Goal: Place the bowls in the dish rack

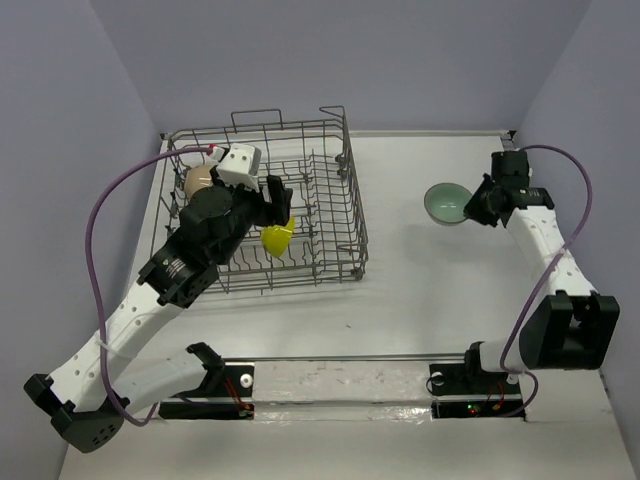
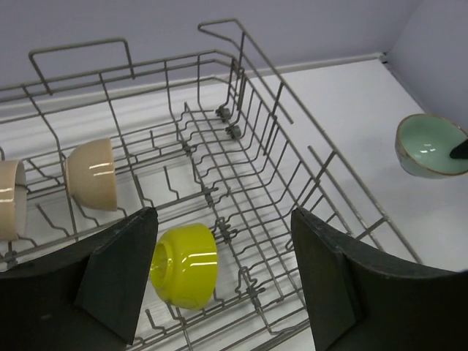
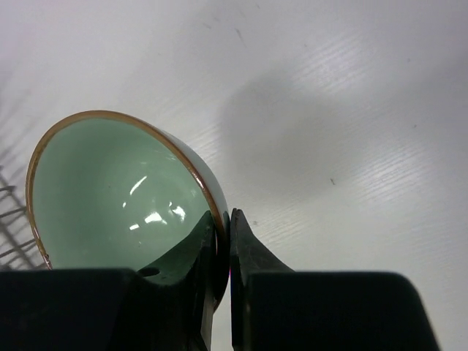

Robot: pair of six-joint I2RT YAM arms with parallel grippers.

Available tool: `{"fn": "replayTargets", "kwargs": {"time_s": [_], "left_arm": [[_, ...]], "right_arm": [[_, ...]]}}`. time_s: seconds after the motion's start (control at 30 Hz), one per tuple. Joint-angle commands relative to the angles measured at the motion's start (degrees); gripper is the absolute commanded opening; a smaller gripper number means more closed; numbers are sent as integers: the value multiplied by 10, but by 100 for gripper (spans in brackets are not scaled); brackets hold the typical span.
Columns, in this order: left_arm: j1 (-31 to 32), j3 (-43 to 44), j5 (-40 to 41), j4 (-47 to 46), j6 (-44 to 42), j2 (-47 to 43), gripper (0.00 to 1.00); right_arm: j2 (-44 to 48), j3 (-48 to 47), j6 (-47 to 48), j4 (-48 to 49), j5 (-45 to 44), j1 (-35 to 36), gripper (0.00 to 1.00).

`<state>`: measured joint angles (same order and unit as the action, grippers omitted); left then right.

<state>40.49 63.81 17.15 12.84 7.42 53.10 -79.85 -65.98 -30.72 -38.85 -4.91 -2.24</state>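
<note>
The grey wire dish rack (image 1: 345,190) stands at the back left; it fills the left wrist view (image 2: 292,117). A yellow-green bowl (image 1: 277,239) lies on its side in the rack, and it also shows in the left wrist view (image 2: 186,265). Two cream bowls (image 2: 93,173) (image 2: 11,199) stand on edge in the rack; one shows from above (image 1: 198,180). My left gripper (image 2: 223,281) hangs open and empty high above the rack. My right gripper (image 3: 223,223) is shut on the rim of the celadon green bowl (image 3: 117,190), right of the rack (image 1: 446,203). The patterned bowl is out of view.
The white table (image 1: 420,290) runs between the rack and the right wall. Both arm bases sit on a rail (image 1: 350,385) at the near edge. A purple cable (image 1: 100,215) loops left of the rack.
</note>
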Motion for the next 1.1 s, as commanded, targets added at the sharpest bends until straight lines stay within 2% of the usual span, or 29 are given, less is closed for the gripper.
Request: {"fn": "replayTargets", "kwargs": {"time_s": [0.0,0.13,0.17,0.27,0.4,0.57,0.6,0.7,0.83,1.07], "left_arm": [[13,61,-47,-9,-29,-9,82],[45,129,-60,28,-31,15,82],[56,144,-59,38,-36,29,81],[121,201,-9,86,-48,51,79],[223,284,133,155,-71,101,79],[338,335,276,220,-93,166,79],[350,339,321,227,-99,175,79],[376,351,378,243,-122,204,79],[405,347,462,225,-166,227,79],[423,241,468,14,-312,204,81]], "right_arm": [[51,-107,10,-41,31,7,1],[39,-233,14,-117,25,64,1],[32,-257,14,-131,-5,107,1],[-10,-360,15,-196,-48,167,1],[-54,-476,11,-270,-106,248,1],[-131,-633,12,-354,-149,316,1],[-143,-651,14,-366,-155,324,1],[-169,-692,17,-394,-170,351,1],[-180,-707,22,-407,-172,357,1],[-157,-658,26,-408,-179,376,1]]}}
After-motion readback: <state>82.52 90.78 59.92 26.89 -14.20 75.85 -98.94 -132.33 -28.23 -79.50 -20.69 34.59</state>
